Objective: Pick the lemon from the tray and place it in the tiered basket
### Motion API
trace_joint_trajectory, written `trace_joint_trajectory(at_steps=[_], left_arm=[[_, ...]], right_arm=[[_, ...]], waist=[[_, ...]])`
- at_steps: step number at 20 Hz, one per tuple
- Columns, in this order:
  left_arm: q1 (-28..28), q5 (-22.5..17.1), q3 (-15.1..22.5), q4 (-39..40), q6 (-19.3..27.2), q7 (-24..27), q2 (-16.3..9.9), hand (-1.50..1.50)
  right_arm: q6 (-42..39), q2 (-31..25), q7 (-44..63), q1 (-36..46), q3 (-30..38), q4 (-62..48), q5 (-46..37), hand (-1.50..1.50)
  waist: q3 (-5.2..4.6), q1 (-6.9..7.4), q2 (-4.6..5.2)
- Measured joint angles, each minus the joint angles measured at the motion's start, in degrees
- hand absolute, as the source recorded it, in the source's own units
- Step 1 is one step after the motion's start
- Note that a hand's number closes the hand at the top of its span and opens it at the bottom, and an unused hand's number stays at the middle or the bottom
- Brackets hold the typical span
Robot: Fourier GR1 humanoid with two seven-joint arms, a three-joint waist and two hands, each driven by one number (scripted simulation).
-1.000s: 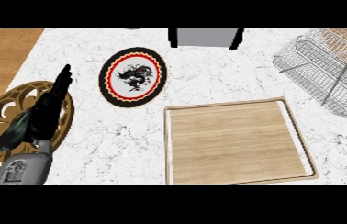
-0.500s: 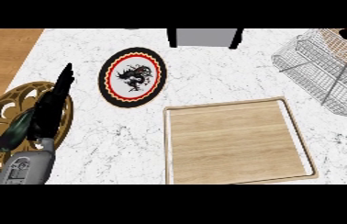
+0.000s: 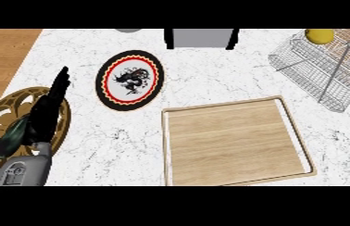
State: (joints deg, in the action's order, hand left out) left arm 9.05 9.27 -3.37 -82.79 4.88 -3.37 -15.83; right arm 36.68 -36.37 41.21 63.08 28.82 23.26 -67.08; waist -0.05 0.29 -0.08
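Observation:
A yellow lemon [image 3: 319,35] lies in the wire tiered basket [image 3: 311,72] at the top right edge of the head view. The wooden tray [image 3: 234,145] sits at the lower middle with nothing on it. My left hand [image 3: 48,109] rests at the left edge, fingers straight and pointing up, holding nothing. The right hand does not show.
A round plate [image 3: 130,80] with a red and black rim and a dark figure lies left of centre. A gold-patterned round object [image 3: 21,104] sits under my left hand. A grey box [image 3: 201,37] stands at the back edge.
The view has shifted slightly, and the lemon is now in the basket at the top right. My left hand has stayed in place.

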Motion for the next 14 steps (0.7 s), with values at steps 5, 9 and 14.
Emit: trace_joint_trajectory(at_steps=[5,9,14], left_arm=[[-2.0,0.0,-0.8,-0.6,0.1,0.0,-0.2,0.00],[-3.1,0.1,-1.6,-0.9,0.6,-0.1,-0.3,0.00],[-4.8,-0.5,-2.8,-1.4,0.5,0.3,-0.8,0.00]], right_arm=[[-3.4,0.5,4.3,-3.0,1.2,8.3,3.4,-1.50],[-6.8,2.3,5.4,-8.9,2.0,17.6,7.1,-1.50],[-11.0,4.3,4.9,-18.2,2.9,31.9,12.3,-1.50]], waist=[[-0.04,-1.66,-0.76],[-0.07,-3.26,-1.36],[-0.09,-5.06,-1.90]])
